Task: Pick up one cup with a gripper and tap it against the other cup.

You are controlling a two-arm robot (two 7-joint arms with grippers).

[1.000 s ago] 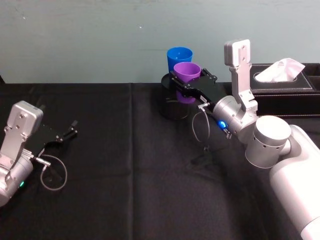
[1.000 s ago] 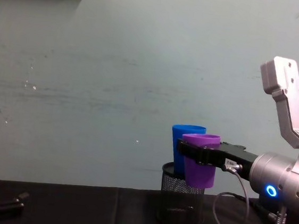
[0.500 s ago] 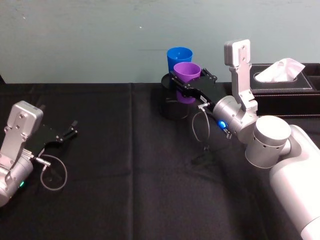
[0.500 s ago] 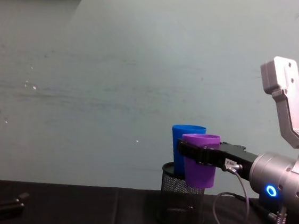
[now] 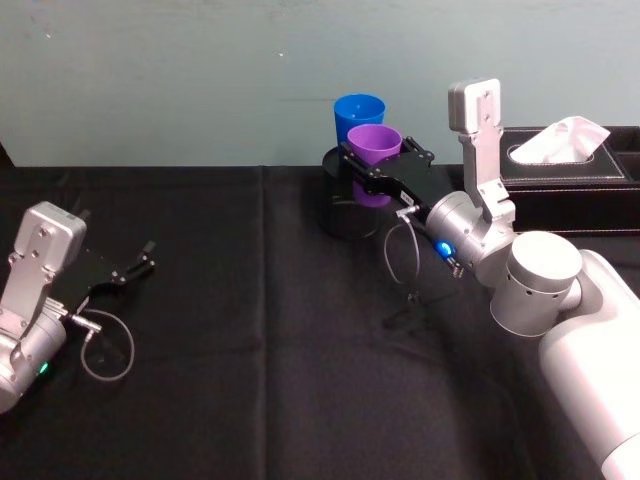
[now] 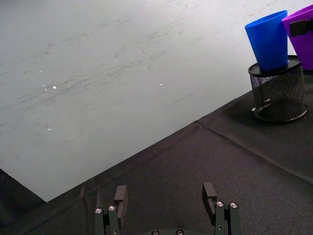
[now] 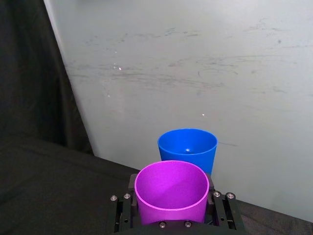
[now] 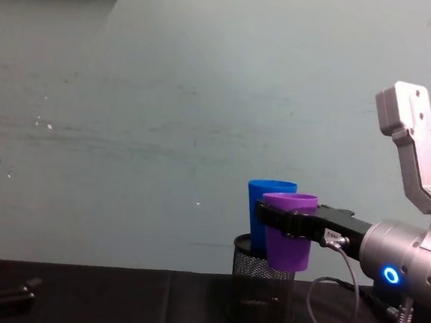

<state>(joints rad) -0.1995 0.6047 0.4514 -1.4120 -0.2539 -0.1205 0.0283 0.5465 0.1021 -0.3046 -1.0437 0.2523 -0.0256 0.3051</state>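
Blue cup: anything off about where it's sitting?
Slightly odd: the blue cup stands upright on top of the black mesh holder, not on the table. The right gripper holds the purple cup beside it. Nothing spilled or damaged.

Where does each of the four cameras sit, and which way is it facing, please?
Head: high, looking down at the black table; both arms show.
Chest: low, facing the wall; right gripper holds the purple cup beside the blue cup.
Left wrist: over the open left gripper, facing the mesh holder.
Right wrist: behind the purple cup, facing the wall.
All four share both cups.
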